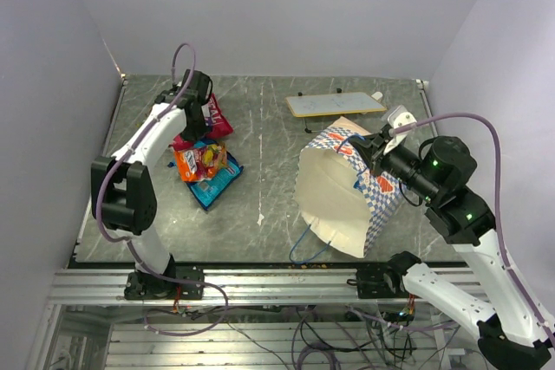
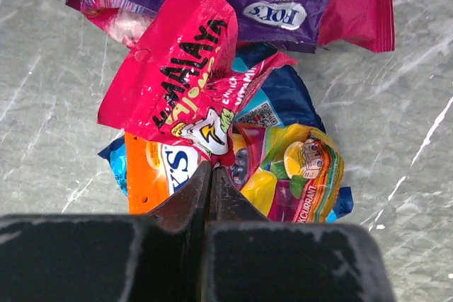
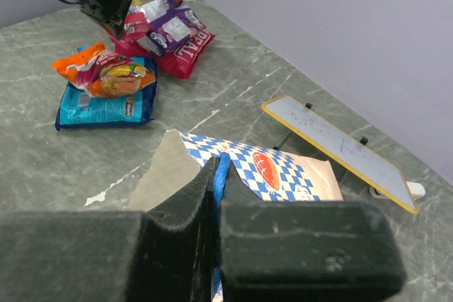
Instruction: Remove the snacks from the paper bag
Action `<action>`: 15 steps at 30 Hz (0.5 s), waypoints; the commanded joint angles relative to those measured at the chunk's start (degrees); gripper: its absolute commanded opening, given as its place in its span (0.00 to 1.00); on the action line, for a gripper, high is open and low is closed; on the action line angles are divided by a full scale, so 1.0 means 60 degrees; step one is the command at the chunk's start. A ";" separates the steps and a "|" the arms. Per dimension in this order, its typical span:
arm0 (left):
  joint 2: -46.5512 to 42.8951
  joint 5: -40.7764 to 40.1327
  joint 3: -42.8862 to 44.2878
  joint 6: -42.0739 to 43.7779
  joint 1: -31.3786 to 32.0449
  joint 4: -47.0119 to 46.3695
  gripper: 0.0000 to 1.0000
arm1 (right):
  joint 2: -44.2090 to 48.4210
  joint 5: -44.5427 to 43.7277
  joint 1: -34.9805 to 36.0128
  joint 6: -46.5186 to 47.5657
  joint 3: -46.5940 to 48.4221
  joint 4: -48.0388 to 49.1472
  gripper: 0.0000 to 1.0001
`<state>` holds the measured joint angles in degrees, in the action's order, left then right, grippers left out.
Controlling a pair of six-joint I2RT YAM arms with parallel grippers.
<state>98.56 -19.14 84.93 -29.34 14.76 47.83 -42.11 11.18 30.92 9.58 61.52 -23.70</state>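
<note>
Surface: grey-green marbled table [image 1: 277,127], scuffed white in places. Pale lilac walls [image 1: 286,15] close it in on three sides. Flat cream board on black feet [image 1: 336,105] at the far side.

Large blue-and-white checkered paper bag [image 1: 334,192] right of centre, on its side. Long axis runs far to near. The cream-lined mouth gapes toward the near edge and a little left. One thin blue cord handle [image 1: 308,249] trails on the table.

Glossy foil snack packets [image 1: 206,162] heaped far left, well apart from the bag.

Left arm reaches forward. The left gripper [image 2: 211,167] points down over the heap, jaws pressed together on the corner of a red-pink foil packet [image 2: 177,76].

Right arm bends inward. The right gripper [image 3: 216,167] is clamped on the bag's other blue cord handle.
</note>
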 commanded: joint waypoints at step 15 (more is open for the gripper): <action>-0.3784 0.2830 -0.2459 -0.1167 -0.0180 -0.0658 0.73 | -0.0652 0.0391 0.0003 0.1338 0.1072 -0.0537 0.00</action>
<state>83.53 -10.66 76.20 -32.51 13.91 47.51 -45.21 12.86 30.92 14.06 64.99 -26.09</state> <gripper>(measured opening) 0.735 0.003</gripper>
